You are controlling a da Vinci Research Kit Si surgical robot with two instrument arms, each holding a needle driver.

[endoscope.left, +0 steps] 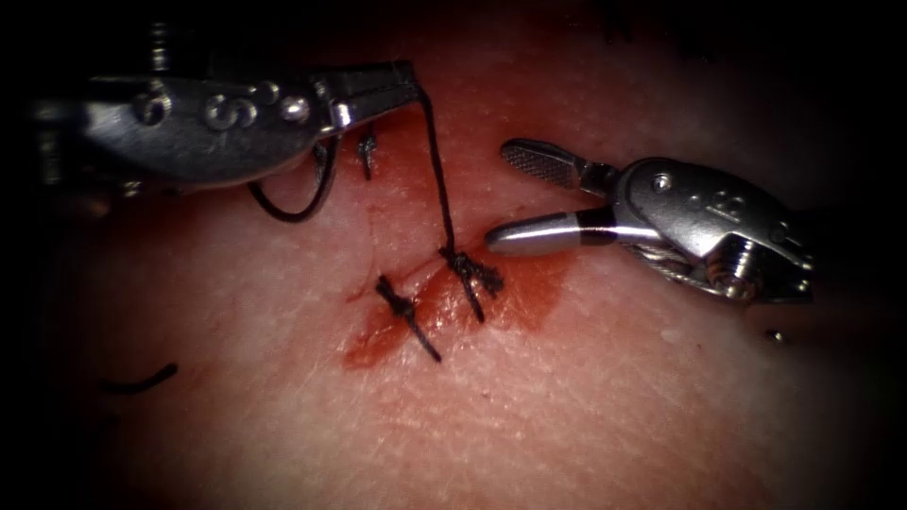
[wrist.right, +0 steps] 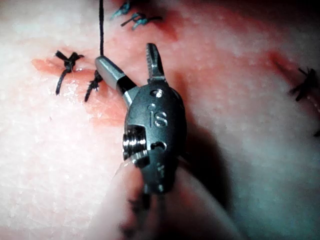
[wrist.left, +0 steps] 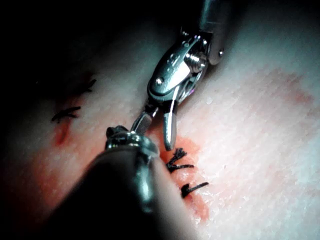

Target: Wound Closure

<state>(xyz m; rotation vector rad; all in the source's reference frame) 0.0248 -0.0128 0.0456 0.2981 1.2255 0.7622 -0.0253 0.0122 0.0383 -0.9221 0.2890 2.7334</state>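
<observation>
1. The left tool [endoscope.left: 402, 90] has its jaws clamped on the thread [endoscope.left: 436, 170], which runs taut and near-vertical down to a knot [endoscope.left: 470, 269] at the cut.
2. The right tool [endoscope.left: 510, 194] gapes wide beside that knot, holding nothing.
3. The endoscope view shows a curved dark arc [endoscope.left: 302, 203], perhaps the needle, under the left tool; I can't tell.
4. The right wrist view shows further stitches [wrist.right: 305, 85].

Light is falling brightest on the middle of the frame and is fading toward every edge. Darkness is closing in at the upper left and right corners, and along the left side. Beyond the lit patch, the surroundings are lying too dark to make out.
</observation>
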